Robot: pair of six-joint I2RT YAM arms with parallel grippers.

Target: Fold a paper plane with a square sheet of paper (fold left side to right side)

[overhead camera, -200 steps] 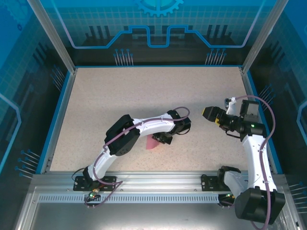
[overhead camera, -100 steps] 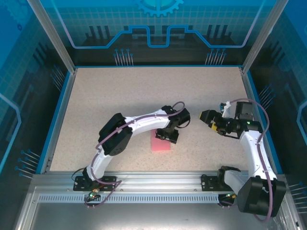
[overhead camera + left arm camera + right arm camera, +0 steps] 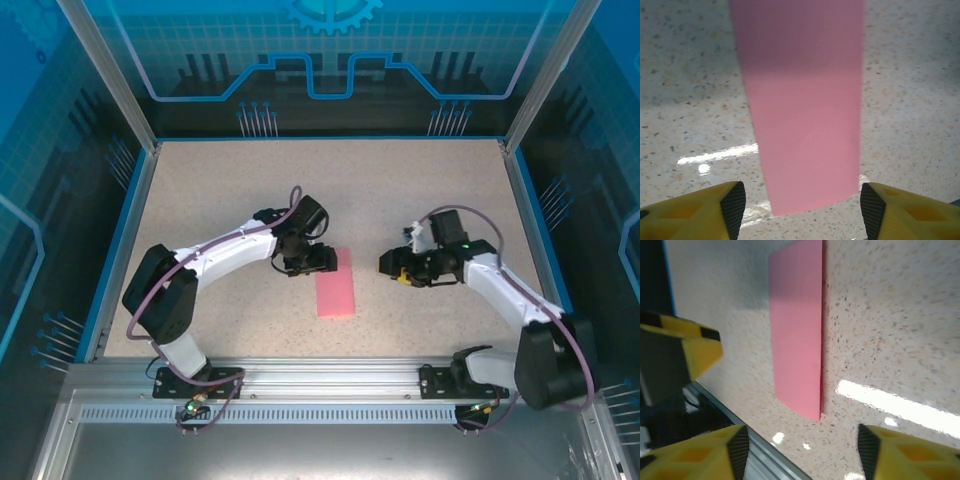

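Observation:
The square sheet of paper (image 3: 337, 285) lies flat on the speckled table as a narrow pink rectangle, folded double. My left gripper (image 3: 328, 262) hovers at its far left corner, open, nothing held. In the left wrist view the paper (image 3: 805, 95) stretches away, its near end lying between my yellow fingers (image 3: 730, 207); the left gripper (image 3: 802, 212) is wide apart. My right gripper (image 3: 386, 264) is just right of the paper, also open and empty. The right wrist view has the paper (image 3: 797, 330) ahead of the right gripper (image 3: 802, 452), with the folded edge on its left side.
The table (image 3: 220, 200) is bordered by a blue rim and a metal rail (image 3: 330, 375) at the near edge. That rail's edge (image 3: 747, 440) runs close to the paper's near end. A yellow finger of the left gripper (image 3: 697, 347) sits left of the paper.
The left gripper opened, let go of the paper and swung left and back; the paper now lies flat as a narrow rectangle. The right gripper moved left toward it and narrowed.

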